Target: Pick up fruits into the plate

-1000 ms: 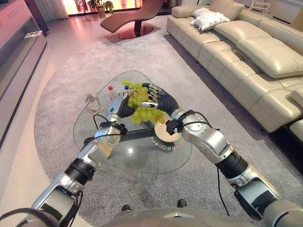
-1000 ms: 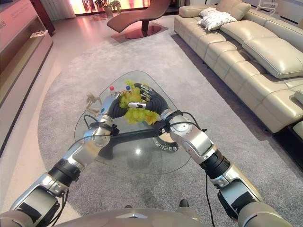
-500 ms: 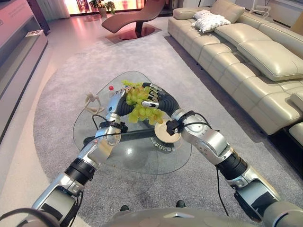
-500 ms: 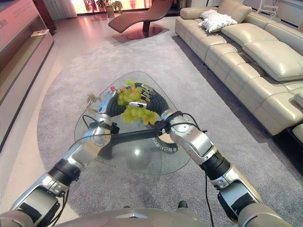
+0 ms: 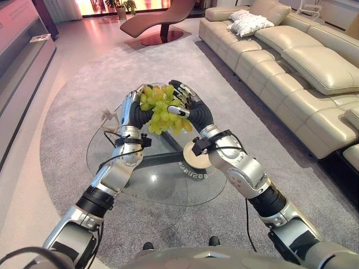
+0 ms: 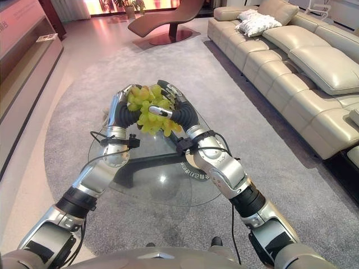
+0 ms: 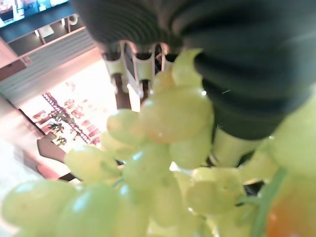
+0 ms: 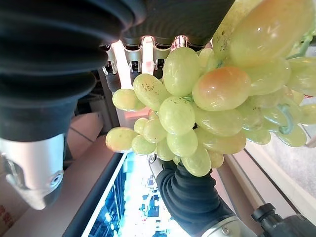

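Both hands hold a bunch of green grapes (image 5: 161,111) between them, lifted clear above the far edge of the glass table (image 5: 162,188). The left hand (image 5: 130,111) cups the bunch from one side and the right hand (image 5: 188,106) from the other, fingers curved in against the fruit.

The eye views give the wider setting: a small round plate (image 5: 197,159) sits on the table near its right edge, just under the right forearm, and a pale figurine (image 5: 107,117) stands at the table's left edge beside the left arm. A grey rug (image 5: 73,101) lies beneath the table and a cream sofa (image 5: 305,73) runs along the room's right side.

The wrist views bring out the fruit itself. In the right wrist view the grapes (image 8: 197,108) hang in a tight cluster, oval, yellow-green, some flushed orange-pink, with pale green stem showing, and the left hand's dark cover (image 8: 190,190) shows behind them. In the left wrist view the grapes (image 7: 163,143) press close against the left hand's dark cover.
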Controlling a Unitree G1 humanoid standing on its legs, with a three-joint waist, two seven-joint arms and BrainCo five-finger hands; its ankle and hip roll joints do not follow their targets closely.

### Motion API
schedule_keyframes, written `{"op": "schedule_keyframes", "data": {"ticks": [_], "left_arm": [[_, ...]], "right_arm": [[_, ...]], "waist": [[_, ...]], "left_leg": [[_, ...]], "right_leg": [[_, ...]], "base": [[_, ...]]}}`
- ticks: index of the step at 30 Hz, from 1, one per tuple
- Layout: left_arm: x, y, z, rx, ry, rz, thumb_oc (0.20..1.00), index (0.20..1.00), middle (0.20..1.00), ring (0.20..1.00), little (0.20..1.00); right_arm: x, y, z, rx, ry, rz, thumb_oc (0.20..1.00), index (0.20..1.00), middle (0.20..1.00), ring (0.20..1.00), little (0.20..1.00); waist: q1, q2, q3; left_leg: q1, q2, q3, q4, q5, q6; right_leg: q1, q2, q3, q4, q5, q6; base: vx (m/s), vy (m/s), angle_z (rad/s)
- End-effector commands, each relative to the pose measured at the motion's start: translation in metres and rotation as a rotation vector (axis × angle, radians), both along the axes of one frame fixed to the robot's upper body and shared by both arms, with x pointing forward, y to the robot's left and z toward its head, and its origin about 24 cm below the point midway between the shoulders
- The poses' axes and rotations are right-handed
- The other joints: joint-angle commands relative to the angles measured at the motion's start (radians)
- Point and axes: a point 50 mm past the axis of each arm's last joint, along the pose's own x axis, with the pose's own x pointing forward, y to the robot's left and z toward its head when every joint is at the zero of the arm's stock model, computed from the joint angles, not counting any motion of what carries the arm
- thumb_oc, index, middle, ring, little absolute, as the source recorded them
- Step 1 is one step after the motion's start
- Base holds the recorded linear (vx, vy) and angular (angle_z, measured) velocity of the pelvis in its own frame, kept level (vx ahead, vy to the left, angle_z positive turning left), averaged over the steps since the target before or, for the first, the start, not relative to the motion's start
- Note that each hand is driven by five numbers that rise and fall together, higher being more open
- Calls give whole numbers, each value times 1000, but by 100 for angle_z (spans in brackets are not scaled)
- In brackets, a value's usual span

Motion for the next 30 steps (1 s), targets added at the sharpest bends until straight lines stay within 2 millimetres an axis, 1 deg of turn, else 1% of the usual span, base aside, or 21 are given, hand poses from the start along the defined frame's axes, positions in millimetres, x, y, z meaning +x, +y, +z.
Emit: {"op": "schedule_keyframes", "data": {"ticks": [1, 10, 14, 20, 21, 22, 23, 24, 30], "left_arm": [[4, -19, 80, -76, -337, -97, 200, 200, 200, 200, 200], [2, -29, 87, -81, -363, -125, 200, 200, 200, 200, 200], [2, -33, 91, -56, -371, -139, 200, 200, 200, 200, 200], [1, -36, 94, 6, -392, -144, 200, 200, 200, 200, 200], [1, -35, 94, 22, -399, -143, 200, 200, 200, 200, 200], [2, -35, 94, 32, -400, -138, 200, 200, 200, 200, 200], [2, -35, 94, 32, -400, -138, 200, 200, 200, 200, 200], [2, -34, 94, 46, -403, -133, 200, 200, 200, 200, 200], [4, -33, 96, 71, -404, -123, 200, 200, 200, 200, 200]], "right_arm": [[-9, 12, 29, 107, -83, 82, 1000, 1000, 1000, 1000, 1000], [-15, 29, 20, 61, -44, 157, 1000, 1000, 1000, 1000, 1000], [-16, 37, 17, 25, -22, 193, 1000, 1000, 1000, 1000, 1000], [-19, 45, 4, -52, 39, 275, 1000, 1000, 1000, 1000, 1000], [-20, 46, 0, -78, 50, 290, 740, 740, 740, 740, 740], [-19, 47, -3, -97, 56, 300, 388, 388, 388, 388, 388], [-19, 47, -3, -97, 56, 300, 388, 388, 388, 388, 388], [-19, 47, -5, -116, 60, 308, 200, 200, 200, 200, 200], [-19, 48, -6, -126, 58, 345, 200, 200, 200, 200, 200]], "waist": [[6, 1, 5], [9, -4, 7], [10, -6, 7], [12, -10, 7], [13, -12, 7], [13, -13, 6], [13, -13, 6], [14, -14, 6], [15, -18, 5]], "left_leg": [[22, -13, -4, 28, -154, 10], [24, -14, -2, 26, -155, 10], [22, -14, -3, 25, -155, 10], [19, -15, -2, 24, -153, 10], [19, -13, -2, 23, -152, 9], [20, -12, -1, 22, -151, 9], [20, -12, -1, 22, -151, 9], [22, -12, -3, 21, -150, 9], [20, -12, -4, 21, -149, 9]], "right_leg": [[61, -29, 2, 54, -147, 38], [63, -29, 1, 52, -147, 38], [62, -29, 2, 51, -147, 37], [59, -27, 4, 52, -147, 37], [59, -27, 3, 52, -146, 37], [60, -26, 3, 51, -146, 37], [60, -26, 3, 51, -146, 37], [62, -25, 3, 51, -146, 36], [62, -25, 4, 52, -147, 35]], "base": [[0, 0, 0], [0, 0, 0], [0, 0, 0], [0, 0, 0], [0, 0, 0], [0, 0, 0], [0, 0, 0], [0, 0, 0], [0, 0, 0]]}}
